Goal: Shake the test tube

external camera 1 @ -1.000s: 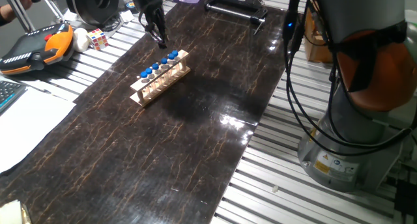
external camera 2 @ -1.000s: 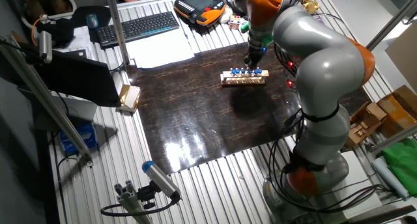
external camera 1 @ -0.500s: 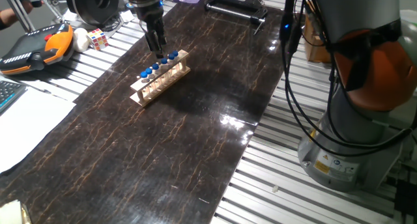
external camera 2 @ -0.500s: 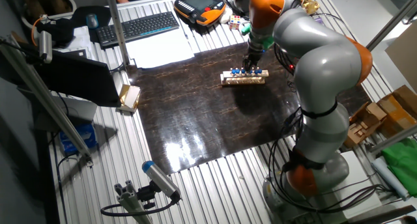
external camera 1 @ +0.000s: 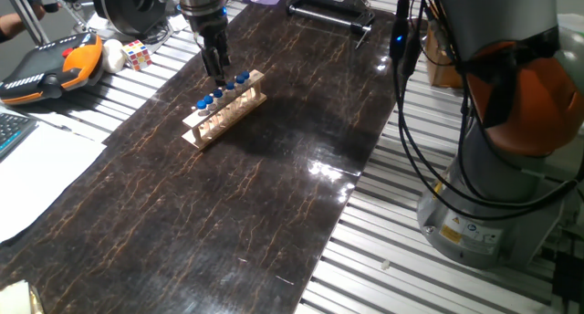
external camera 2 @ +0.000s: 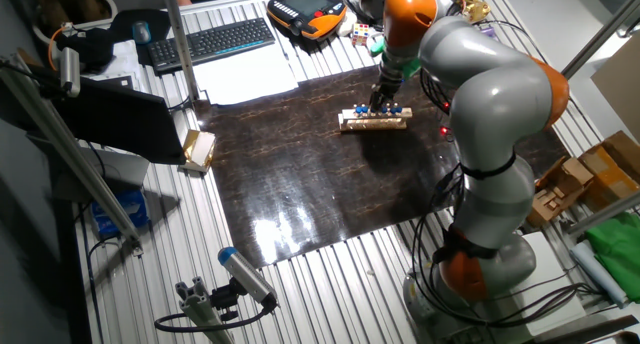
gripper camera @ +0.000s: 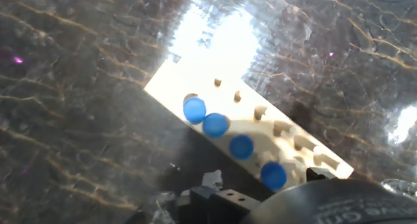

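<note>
Several slim clear test tubes with round blue caps (external camera 1: 228,85) stand upright in a row in the light wooden rack (external camera 1: 222,111) on the dark table. The gripper (external camera 1: 219,74) hangs fingers-down just above the caps near the middle of the row, holding nothing. Its fingers look wide apart. In the other fixed view the gripper (external camera 2: 379,104) is right over the rack (external camera 2: 374,122). The hand view looks down on the blue caps (gripper camera: 215,125) and the rack (gripper camera: 195,74); the fingers show at the bottom there.
The dark marbled mat (external camera 1: 255,186) covers the slatted metal table. An orange teach pendant (external camera 1: 50,63), a Rubik's cube (external camera 1: 137,53) and a keyboard (external camera 2: 215,39) lie at the far side. The arm's base and cables (external camera 1: 484,168) stand at the right.
The gripper has moved from behind the rack's far end to over the middle of the tube row and come lower. The tubes and rack have not moved.
</note>
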Tool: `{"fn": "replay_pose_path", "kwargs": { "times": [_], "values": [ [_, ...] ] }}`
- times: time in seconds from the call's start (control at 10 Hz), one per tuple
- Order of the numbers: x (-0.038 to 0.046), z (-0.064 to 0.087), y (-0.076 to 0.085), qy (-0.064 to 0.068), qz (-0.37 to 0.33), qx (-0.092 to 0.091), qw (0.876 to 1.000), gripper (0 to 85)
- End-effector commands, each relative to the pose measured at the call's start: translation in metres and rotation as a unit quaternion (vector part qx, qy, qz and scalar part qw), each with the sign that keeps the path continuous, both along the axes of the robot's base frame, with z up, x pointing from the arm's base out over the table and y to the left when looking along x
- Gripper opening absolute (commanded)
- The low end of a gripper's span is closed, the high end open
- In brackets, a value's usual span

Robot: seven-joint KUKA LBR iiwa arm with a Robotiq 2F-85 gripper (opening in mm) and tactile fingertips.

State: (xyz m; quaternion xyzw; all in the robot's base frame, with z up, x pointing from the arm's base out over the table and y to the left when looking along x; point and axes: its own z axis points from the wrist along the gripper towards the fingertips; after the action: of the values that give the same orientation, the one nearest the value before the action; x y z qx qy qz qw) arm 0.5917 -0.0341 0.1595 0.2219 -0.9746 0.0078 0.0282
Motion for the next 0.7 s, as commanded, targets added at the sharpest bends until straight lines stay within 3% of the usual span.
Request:
{"fn": "replay_pose_path", "kwargs": {
  "times": [0.0, 0.6],
  "values": [
    [0.0036, -0.004, -0.002, 0.002, 0.0, 0.001, 1.0, 66.3],
    [0.0014, -0.022, -0.003, 0.005, 0.0, 0.011, 1.0, 63.0]
  ]
}}
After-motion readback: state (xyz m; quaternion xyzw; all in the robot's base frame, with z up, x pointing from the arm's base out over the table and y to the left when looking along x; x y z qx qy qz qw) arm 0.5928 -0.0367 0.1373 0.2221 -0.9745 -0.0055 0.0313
